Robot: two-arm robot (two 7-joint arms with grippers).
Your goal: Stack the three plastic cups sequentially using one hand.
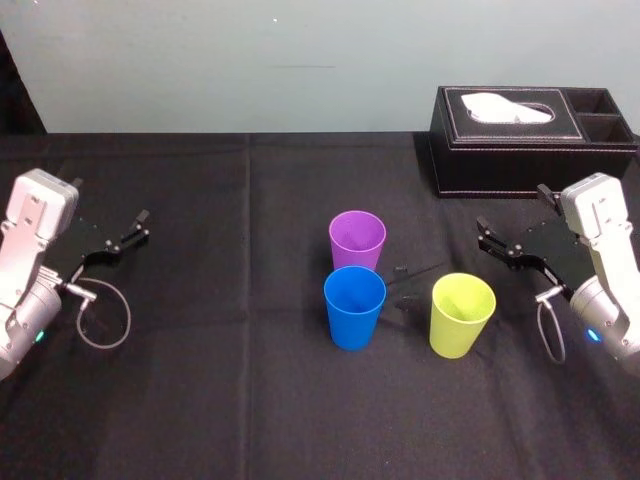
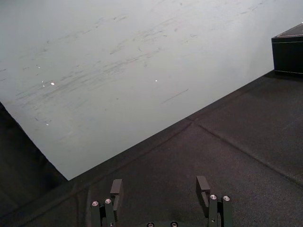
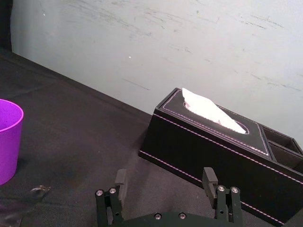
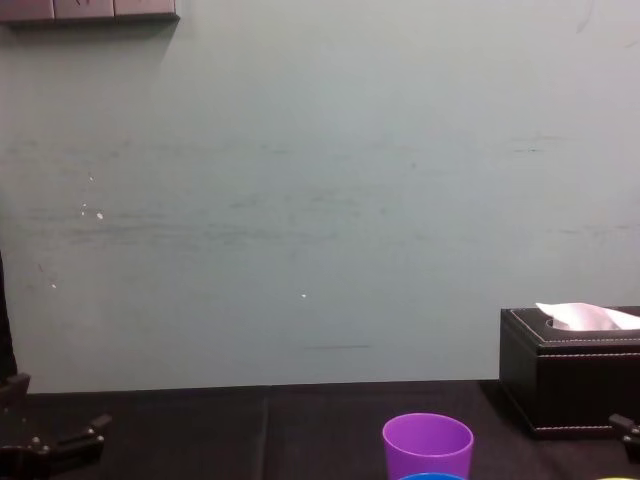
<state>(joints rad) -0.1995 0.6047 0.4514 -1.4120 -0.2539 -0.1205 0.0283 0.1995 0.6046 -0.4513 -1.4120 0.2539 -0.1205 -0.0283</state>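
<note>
**A robot test bench in a lab-like room**

A counter [image 1: 200, 400] draped edge to edge in plain black cloth stands against a bare, scuffed pale wall [image 4: 320, 200]. A silver left arm [image 1: 30, 270] and a silver right arm [image 1: 605, 260] flank it at its left and right edges. A black tissue box [image 1: 500, 160] sits at the far right corner, and three plastic cups [image 1: 354, 305] stand mid-counter.

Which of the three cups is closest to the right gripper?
The yellow-green cup, standing alone toward the right gripper; the blue cup and purple cup sit together farther left.
</note>
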